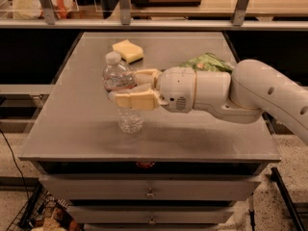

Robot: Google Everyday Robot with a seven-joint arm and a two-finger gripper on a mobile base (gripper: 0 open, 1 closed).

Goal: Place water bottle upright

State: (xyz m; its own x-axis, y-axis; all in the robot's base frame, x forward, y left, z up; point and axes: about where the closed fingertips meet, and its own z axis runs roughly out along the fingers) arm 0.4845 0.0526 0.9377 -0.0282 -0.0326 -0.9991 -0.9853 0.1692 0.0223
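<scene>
Near desk (72,124) centre, toward front edge | bottle (118,79) base-down, long axis near vertical, cap tipped slightly left | end effector (123,86) in from right edge, clamped on its middle | I'd release, retreat rightward.

No readable text or numbers anywhere. Label band on the water bottle (118,77) is not legible. gripper (126,86) sits at the bottle's middle above the table (72,124), fingers pressed on both sides of it, with no markings on its housing
</scene>
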